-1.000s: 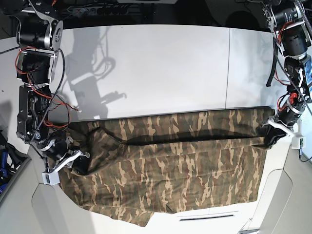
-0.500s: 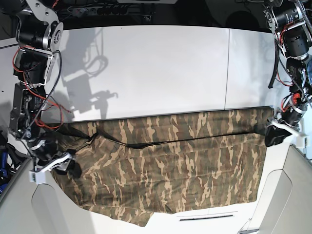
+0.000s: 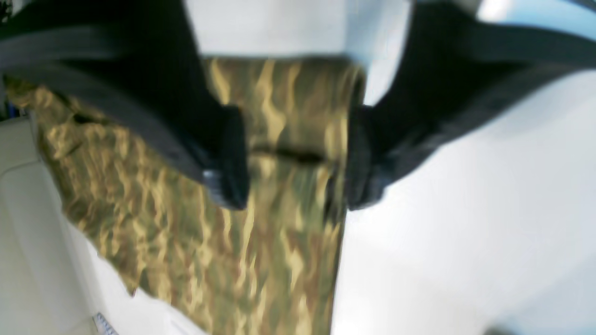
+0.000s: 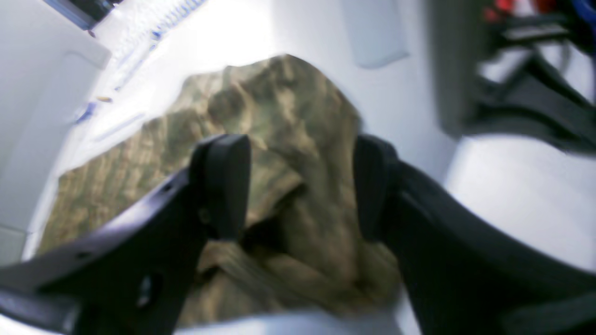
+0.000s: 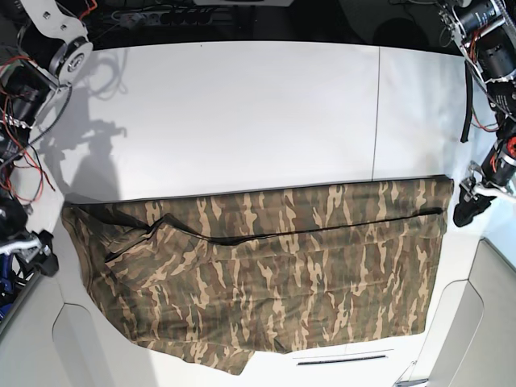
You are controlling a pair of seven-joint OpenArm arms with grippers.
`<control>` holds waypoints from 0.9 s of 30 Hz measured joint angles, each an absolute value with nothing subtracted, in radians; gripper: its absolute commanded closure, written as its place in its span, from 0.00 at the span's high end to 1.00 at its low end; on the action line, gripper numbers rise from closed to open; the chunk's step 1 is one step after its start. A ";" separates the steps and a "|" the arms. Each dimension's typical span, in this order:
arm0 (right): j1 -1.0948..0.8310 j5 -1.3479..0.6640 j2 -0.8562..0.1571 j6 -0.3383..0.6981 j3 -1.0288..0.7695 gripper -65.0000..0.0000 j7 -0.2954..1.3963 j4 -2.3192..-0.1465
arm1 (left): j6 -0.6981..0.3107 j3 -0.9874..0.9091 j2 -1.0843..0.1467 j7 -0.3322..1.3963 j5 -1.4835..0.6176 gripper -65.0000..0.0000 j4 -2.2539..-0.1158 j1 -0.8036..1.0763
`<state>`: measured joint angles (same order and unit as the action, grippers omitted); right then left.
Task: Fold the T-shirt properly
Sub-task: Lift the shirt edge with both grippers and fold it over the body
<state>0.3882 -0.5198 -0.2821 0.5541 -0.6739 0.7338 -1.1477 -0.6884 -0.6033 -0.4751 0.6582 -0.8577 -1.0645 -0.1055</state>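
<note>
T-shirt [image 5: 266, 274] between 2 open claws

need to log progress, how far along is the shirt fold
Done: one lengthwise fold, the T-shirt lies doubled in a wide band across the table. In hand: nothing; the left gripper and right gripper sit open just off its ends. Left: crosswise folds into a compact stack.
</note>
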 measured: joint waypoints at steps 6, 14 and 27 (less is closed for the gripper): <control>0.262 -0.522 -0.306 0.513 -0.674 0.53 0.674 -1.147 | -0.688 -0.603 -0.459 0.650 -0.857 0.65 -1.065 -0.078; 0.166 -0.561 -0.299 0.486 -0.674 0.53 0.649 -1.135 | -0.685 -0.603 -0.406 0.627 -0.802 0.65 -1.065 -0.060; 0.183 -0.595 -0.258 0.532 -0.541 0.53 0.466 -0.981 | -0.647 -0.533 -0.339 0.547 -0.730 0.65 -1.068 -0.064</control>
